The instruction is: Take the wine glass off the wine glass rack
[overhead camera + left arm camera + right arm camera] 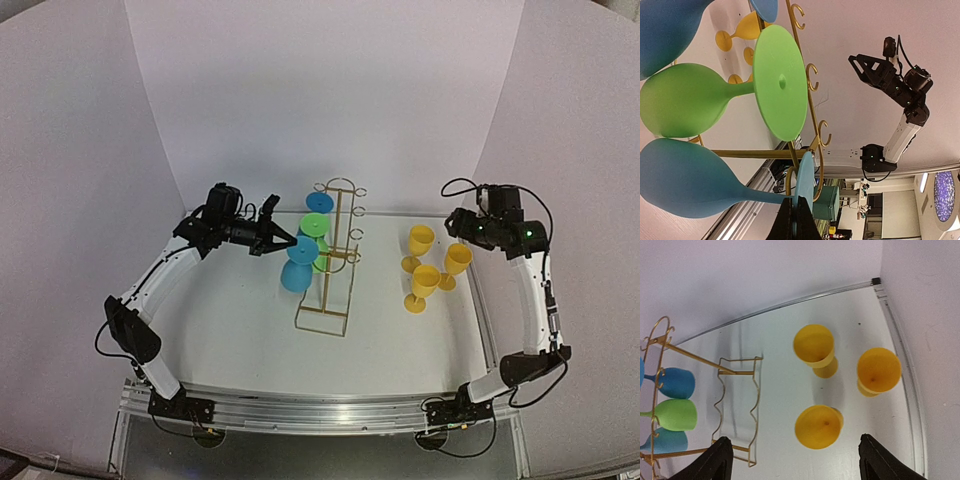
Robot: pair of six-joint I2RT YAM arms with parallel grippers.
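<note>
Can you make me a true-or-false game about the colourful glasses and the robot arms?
1. Three yellow glasses stand on the table. True.
2. The green glass lies on the table. False: it hangs on the gold rack.
3. The left fingers pinch the foot of a blue glass. True.
4. The right fingers hold a yellow glass. False: they are open and hold nothing, up above the yellow glasses.
</note>
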